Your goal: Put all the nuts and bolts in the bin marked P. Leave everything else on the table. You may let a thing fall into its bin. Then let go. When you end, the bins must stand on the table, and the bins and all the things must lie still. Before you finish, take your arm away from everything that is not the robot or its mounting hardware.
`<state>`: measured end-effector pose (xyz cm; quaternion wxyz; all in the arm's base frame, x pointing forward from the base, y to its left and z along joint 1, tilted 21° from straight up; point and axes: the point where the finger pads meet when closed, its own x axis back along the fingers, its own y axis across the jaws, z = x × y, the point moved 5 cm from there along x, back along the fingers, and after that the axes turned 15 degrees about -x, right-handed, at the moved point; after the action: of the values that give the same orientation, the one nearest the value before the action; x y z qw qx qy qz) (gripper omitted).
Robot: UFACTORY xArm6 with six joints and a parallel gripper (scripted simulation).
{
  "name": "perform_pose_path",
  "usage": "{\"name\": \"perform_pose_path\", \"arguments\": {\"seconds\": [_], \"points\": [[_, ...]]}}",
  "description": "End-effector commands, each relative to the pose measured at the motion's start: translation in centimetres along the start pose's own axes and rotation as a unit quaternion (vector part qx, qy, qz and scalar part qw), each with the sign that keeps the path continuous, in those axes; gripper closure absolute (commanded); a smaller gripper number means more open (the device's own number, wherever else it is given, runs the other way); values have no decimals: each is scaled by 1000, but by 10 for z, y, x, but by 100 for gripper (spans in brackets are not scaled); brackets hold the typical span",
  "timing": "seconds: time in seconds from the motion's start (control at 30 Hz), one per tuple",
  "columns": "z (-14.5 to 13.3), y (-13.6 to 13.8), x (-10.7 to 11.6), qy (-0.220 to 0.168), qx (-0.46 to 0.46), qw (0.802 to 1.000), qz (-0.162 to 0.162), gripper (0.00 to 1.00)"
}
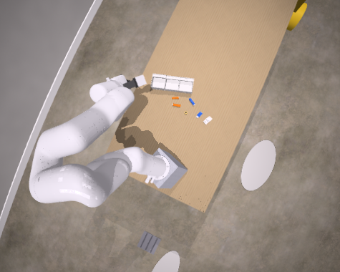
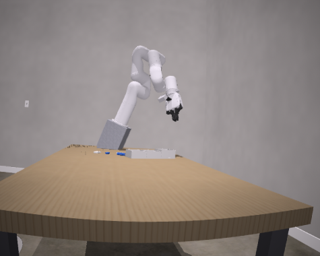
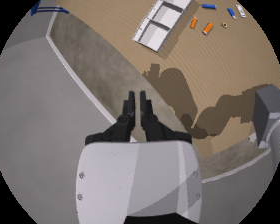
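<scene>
Two black fingers of my tool (image 3: pixel 138 100) stand pressed almost together with nothing between them. The tool is closed and empty, hanging high over the near edge of the tan wood-grain desk (image 1: pixel 217 54).

In the wrist view, the white row of three open bins (image 1: pixel 172 76) lies on the desk at about one o'clock from the fingertips. I cannot read any letter on it, so I cannot tell which compartment is P.

Beyond the bins, at about two o'clock, the small parts are scattered, all on the desk and none in a bin. Nearest the row are two short orange pieces (image 1: pixel 175 98), one just behind the other. Then come a tiny brass-coloured ring (image 1: pixel 185 113), two blue pieces (image 1: pixel 192 102), and farthest out a white block (image 1: pixel 207 120).

I judge the ring to be a nut and the orange pieces may be bolts, but they are too small to be sure.

To do this step well I should:
- open the fingers before descending;
- swing over the bins, not through them, so the row is not knocked;
- come straight down on one part;
- set the fingers across an orange piece's short side;
- keep clear of its neighbour;
- find the P mark before carrying anything.
</scene>
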<state>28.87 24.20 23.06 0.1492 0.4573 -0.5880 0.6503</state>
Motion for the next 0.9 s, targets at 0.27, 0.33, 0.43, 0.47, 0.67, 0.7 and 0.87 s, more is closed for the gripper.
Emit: {"name": "perform_pose_path", "arguments": {"seconds": [0.27, 0.33, 0.43, 0.47, 0.67, 0.7, 0.87], "points": [[40, -9, -13, 37, 44, 998, -26, 93], [40, -9, -13, 37, 44, 998, -26, 93], [53, -10, -16, 47, 58, 996, -38, 93], [53, -10, -16, 47, 58, 996, -38, 93], [80, -10, -21, 63, 86, 992, -65, 93], [80, -10, -21, 63, 86, 992, -65, 93], [101, -8, -25, 72, 113, 987, -93, 93]]}}
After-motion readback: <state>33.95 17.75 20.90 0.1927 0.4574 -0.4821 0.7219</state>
